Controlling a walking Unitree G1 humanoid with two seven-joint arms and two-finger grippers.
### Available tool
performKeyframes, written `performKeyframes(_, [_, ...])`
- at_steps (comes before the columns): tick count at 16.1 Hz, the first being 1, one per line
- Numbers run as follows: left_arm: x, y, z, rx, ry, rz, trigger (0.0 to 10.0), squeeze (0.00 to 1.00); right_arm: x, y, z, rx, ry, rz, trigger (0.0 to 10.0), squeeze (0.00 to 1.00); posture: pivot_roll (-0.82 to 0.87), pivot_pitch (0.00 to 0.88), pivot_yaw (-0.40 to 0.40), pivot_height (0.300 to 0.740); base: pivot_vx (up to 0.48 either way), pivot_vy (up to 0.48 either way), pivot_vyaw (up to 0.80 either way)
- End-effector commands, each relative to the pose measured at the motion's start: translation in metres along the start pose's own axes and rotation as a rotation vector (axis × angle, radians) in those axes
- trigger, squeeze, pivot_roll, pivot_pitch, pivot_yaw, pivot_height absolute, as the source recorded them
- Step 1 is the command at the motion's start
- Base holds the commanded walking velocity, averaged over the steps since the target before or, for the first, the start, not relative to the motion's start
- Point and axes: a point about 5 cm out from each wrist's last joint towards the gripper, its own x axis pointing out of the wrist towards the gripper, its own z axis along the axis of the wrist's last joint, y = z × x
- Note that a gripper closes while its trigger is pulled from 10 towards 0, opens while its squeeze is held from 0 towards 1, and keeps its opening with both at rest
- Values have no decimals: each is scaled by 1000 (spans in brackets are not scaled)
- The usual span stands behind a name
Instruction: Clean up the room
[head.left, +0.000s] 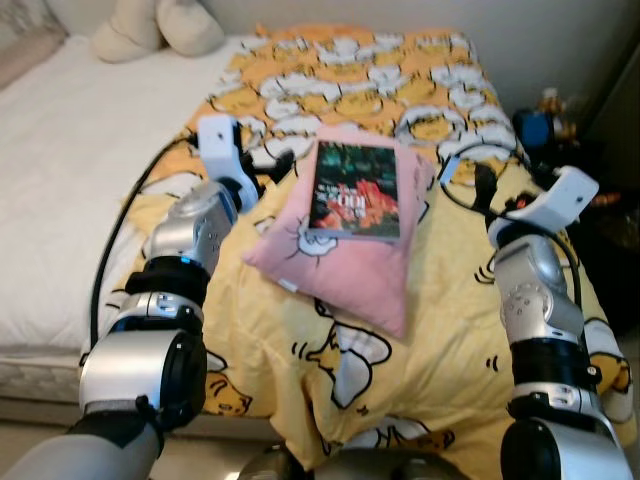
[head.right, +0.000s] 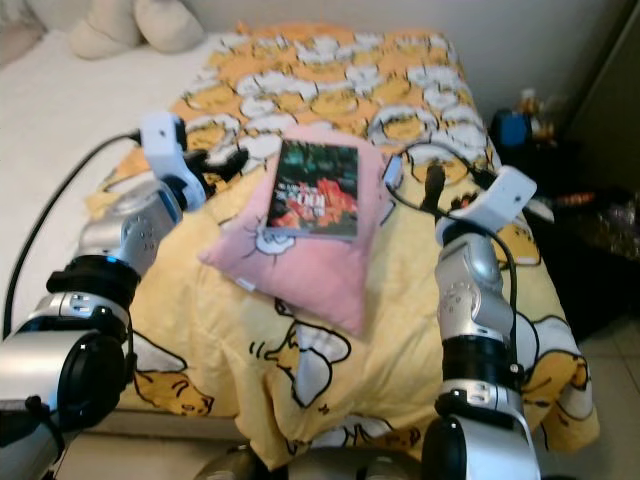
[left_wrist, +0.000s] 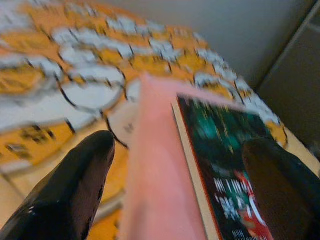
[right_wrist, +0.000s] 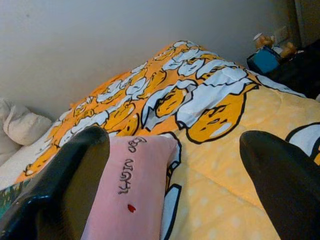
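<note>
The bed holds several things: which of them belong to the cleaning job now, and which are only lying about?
Belonging to the job:
- book, lying on top of the pink pillow
- pink pillow, on the yellow blanket
- left gripper and right gripper, open on either side of the pillow

Only lying about:
- cream cushions at the head of the bed
- blue object beside the bed

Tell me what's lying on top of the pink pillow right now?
A dark-covered book lies flat on the pink pillow, which rests on the yellow cartoon blanket. Anything beneath the pillow is covered and cannot be seen.
</note>
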Motion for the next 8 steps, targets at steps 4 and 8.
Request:
performKeyframes(4, [7,-20,-10,-56,100,-131,10000,0,-23,10,-14,43,54,25,10000,467,-179,144,128,732,0,0,0])
performKeyframes(8, [10,-30,-2,-51,71,-184,10000,0,-43,8,-27,24,100,21,10000,471,-195,162,143,732,0,0,0])
